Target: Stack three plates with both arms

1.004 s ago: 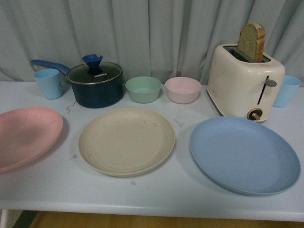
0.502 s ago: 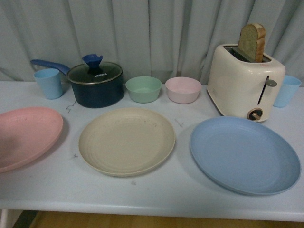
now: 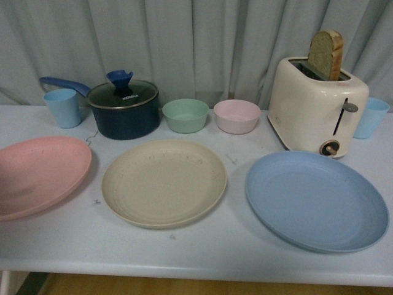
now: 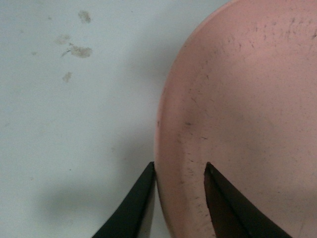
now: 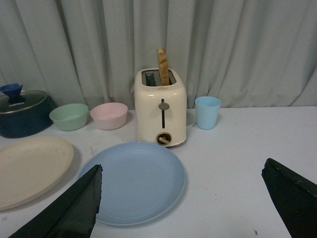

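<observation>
Plates come first in the front view: three round, shallow, matte ones lie in a row on the pale table (image 3: pixel 233 261), each with its hollow facing up. Being round, they show no long axis. The pink plate (image 3: pixel 40 175) lies on the left claw's side and is cut by the frame edge. The beige plate (image 3: pixel 163 182) is in the middle, and the blue plate (image 3: pixel 316 200) is on the right claw's side. Behind them we see a dark blue pot (image 3: pixel 123 117) with its glass lid on. Next to it are a green bowl (image 3: pixel 185 115) and a pink bowl (image 3: pixel 236 115), and we see nothing in either. A cream toaster (image 3: pixel 316 107) holds a bread slice (image 3: pixel 325 54) upright in its slot.

In the left wrist view, the left claw (image 4: pixel 179 166) is closing around the pink plate's rim. One black finger (image 4: pixel 138 203) sits at the outer edge, over the table, and the other is over the speckled inner face. The rest of the plate spreads out ahead of the claw.

In the right wrist view, the right claw (image 5: pixel 182 173) is spread wide and touches nothing. The blue plate lies flat just ahead of it, reaching in between the fingers. The beige plate lies off toward the left arm's side. The toaster stands farther ahead, beyond the blue plate, with a light blue cup (image 5: pixel 207 112) just beside it.
</observation>
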`<state>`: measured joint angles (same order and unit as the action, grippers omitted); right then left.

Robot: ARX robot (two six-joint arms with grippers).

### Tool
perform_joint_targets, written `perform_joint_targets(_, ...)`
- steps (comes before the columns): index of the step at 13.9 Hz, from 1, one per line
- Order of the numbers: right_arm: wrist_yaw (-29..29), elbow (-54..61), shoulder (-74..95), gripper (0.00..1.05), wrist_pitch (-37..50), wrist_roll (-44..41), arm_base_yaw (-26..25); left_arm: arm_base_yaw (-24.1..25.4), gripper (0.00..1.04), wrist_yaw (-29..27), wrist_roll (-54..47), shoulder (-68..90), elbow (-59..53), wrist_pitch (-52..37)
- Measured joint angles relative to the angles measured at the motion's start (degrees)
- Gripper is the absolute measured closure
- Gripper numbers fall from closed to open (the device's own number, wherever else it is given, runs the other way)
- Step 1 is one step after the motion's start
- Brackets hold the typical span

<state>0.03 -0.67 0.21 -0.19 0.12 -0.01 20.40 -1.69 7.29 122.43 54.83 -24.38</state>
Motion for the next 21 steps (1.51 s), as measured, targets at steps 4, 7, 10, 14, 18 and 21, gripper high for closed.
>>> perform_joint_targets(4, 0.0, 0.0, 0.0, 0.06, 0.0, 0.0, 0.0, 2.0, 1.03, -1.2, -0.9, -0.3, 0.3, 0.5)
perform_joint_targets(7, 0.0, 0.0, 0.0, 0.06, 0.0, 0.0, 0.0, 7.1, 1.03, -1.2, -4.1, -6.9, 1.4, 5.8)
perform_joint_targets(10, 0.0, 0.0, 0.0, 0.06, 0.0, 0.0, 0.0, 6.8, 1.03, 3.8, -4.3, -18.5, 1.6, 12.1)
perform_joint_targets(14, 0.0, 0.0, 0.0, 0.06, 0.0, 0.0, 0.0, -12.4, 1.03, 6.1, -2.1, -32.6, -6.5, 15.3)
perform_joint_targets(18, 0.0, 0.0, 0.0, 0.06, 0.0, 0.0, 0.0, -30.2, 1.03, -1.6, 3.3, -21.6, -4.5, 10.6)
perform_joint_targets(21, 0.0, 0.0, 0.0, 0.06, 0.0, 0.0, 0.0, -32.4, 1.03, -3.5, 6.4, -15.5, -1.3, 8.1)
